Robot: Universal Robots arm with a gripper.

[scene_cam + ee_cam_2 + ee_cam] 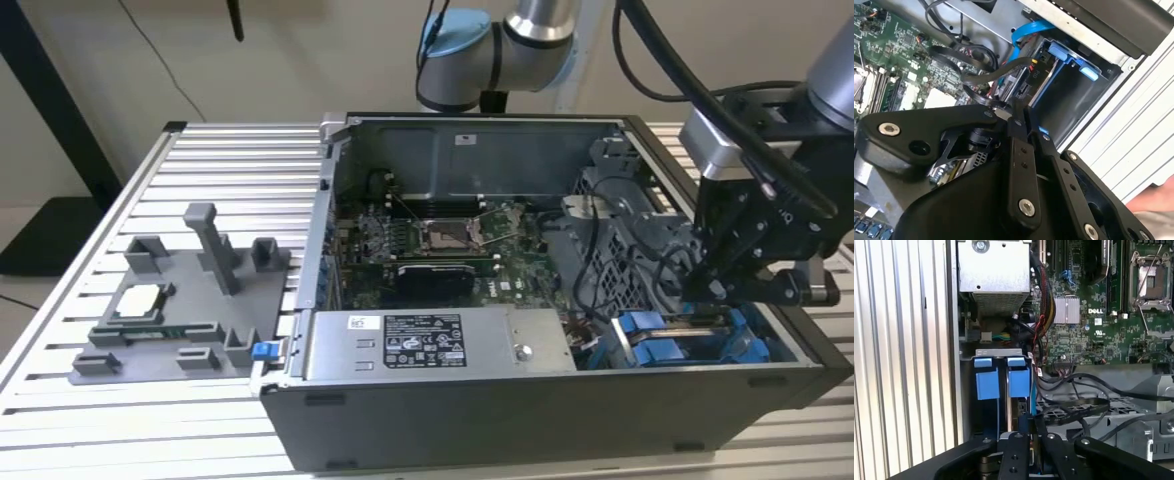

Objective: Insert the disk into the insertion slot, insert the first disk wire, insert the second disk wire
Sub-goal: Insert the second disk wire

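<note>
The disk (1023, 86) stands on edge in the insertion slot (1004, 354), a bay of the grey drive cage (638, 240) with blue tabs (987, 378) at its mouth. A black plug with yellow and red leads (1035, 64) sits at the disk's end. A thin blue edge of the plastic holder runs down along the disk. My gripper (1030, 422) is shut there, right at the disk's connector end. It hangs over the blue cage mouth (694, 340) at the exterior view's right (714, 298). In the second wrist view its tips (1019, 112) press together beside a black flat cable (979, 75).
The open computer case (534, 410) lies on a slatted metal table (200, 150). A labelled power-supply box (441, 345) sits beside the cage, with the motherboard (441, 240) behind it. Loose black cables (1079, 405) cross near the cage. A grey parts fixture (180, 300) stands at the exterior view's left.
</note>
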